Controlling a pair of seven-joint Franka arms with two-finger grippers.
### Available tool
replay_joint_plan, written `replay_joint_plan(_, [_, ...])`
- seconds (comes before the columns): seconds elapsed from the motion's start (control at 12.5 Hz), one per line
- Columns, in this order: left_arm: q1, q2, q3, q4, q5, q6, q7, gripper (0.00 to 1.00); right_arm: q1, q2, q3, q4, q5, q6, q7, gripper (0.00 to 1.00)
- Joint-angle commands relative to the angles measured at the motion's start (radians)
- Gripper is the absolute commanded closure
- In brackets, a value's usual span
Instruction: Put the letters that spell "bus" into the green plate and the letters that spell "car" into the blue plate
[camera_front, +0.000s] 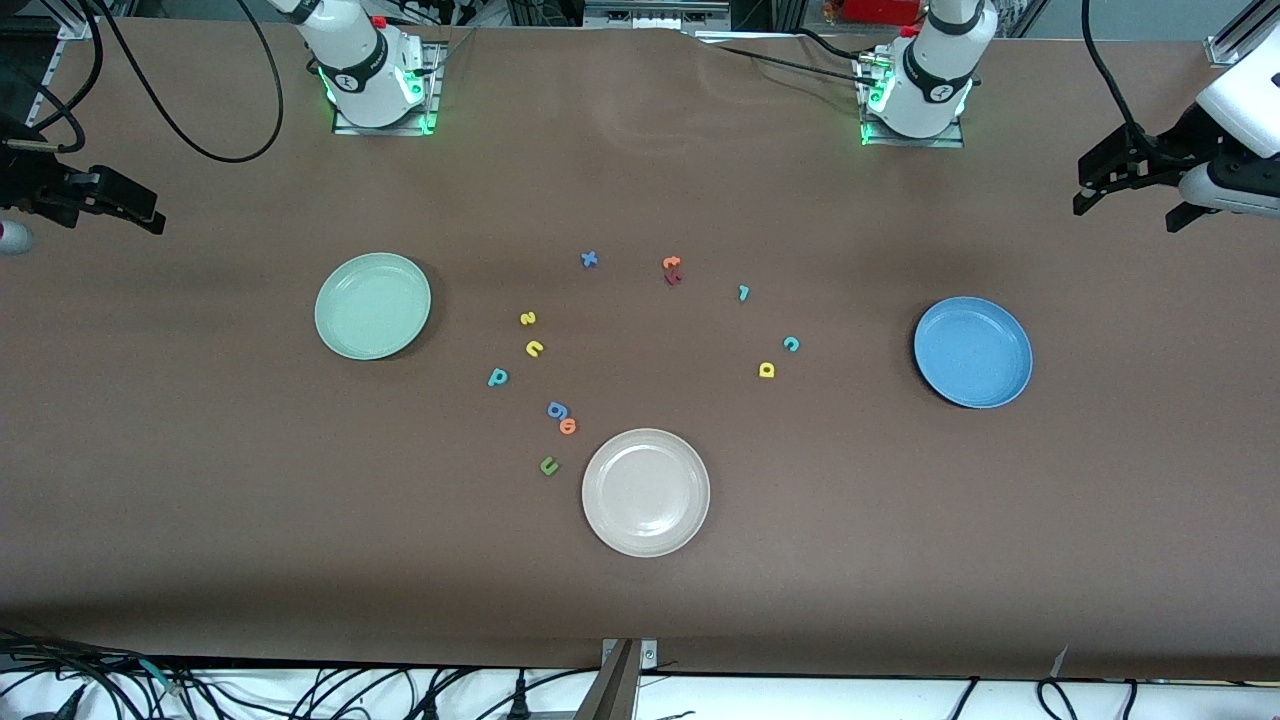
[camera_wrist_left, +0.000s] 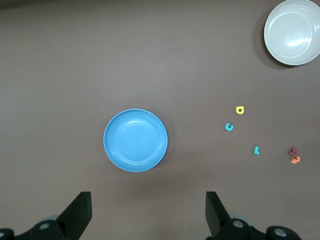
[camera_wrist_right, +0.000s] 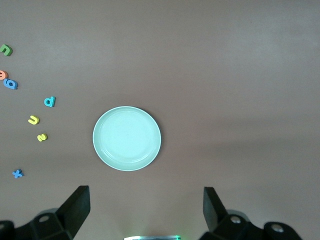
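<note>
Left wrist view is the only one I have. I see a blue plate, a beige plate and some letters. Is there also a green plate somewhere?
Observer: Yes, the green plate lies toward the right arm's end of the table, with nothing in it.
Operator: Are the letters for "bus" near it?
Observer: They are beside it: the yellow s, the yellow u and the teal b, all on the table.
Operator: Where is the right gripper?
Observer: The right gripper is open, up in the air past the green plate, at the table's end, holding nothing.
</note>
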Motion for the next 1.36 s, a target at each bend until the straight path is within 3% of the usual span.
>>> replay_joint_plan(0.0, [0.001, 0.002, 0.0, 0.02, -0.008, -0.018, -0.005, 0.0, -0.008, -0.009, 0.005, -0.009, -0.004, 0.006, -0.008, 0.0])
replay_joint_plan(0.48, [0.001, 0.002, 0.0, 0.021, -0.008, -0.018, -0.005, 0.0, 0.015, 0.036, 0.022, -0.014, -0.002, -0.005, -0.013, 0.0])
replay_joint_plan(0.72, [0.001, 0.002, 0.0, 0.021, -0.008, -0.018, -0.005, 0.0, 0.067, 0.064, 0.079, -0.02, -0.002, -0.036, -0.014, 0.0])
replay_joint_plan(0.88, [0.001, 0.002, 0.0, 0.021, -0.008, -0.018, -0.005, 0.0, 0.13, 0.141, 0.082, -0.021, 0.001, -0.026, 0.0, 0.0])
replay_joint_plan(1.28, [0.001, 0.006, 0.003, 0.021, -0.008, -0.017, -0.005, 0.0, 0.311, 0.345, 0.083, -0.023, 0.034, 0.246, 0.102, 0.0])
